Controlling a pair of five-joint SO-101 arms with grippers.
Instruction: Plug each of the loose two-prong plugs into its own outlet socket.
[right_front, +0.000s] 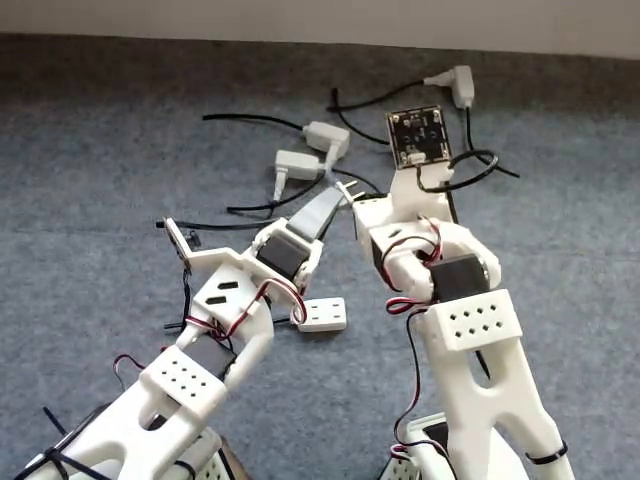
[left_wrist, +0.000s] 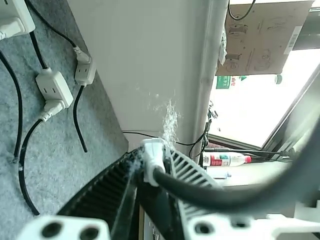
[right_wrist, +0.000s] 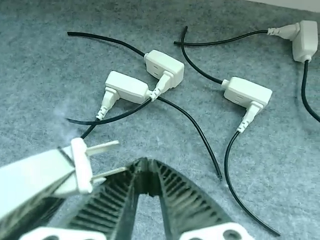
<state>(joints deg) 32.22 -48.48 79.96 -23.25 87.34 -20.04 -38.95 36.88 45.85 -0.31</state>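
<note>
A white plug (right_wrist: 80, 167) on a black cord is held in the air, its two flat prongs bare. Beyond it lie a white socket (right_wrist: 164, 65) with its slots showing and another socket (right_wrist: 247, 91) nearby, each on a black cord.

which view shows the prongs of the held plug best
The right wrist view: the held plug sits side-on there, with both prongs fully visible. The high view shows the prongs small, just beyond the arm. The left wrist view shows the plug's back end and cord, clamped in the left gripper's jaws.
</note>
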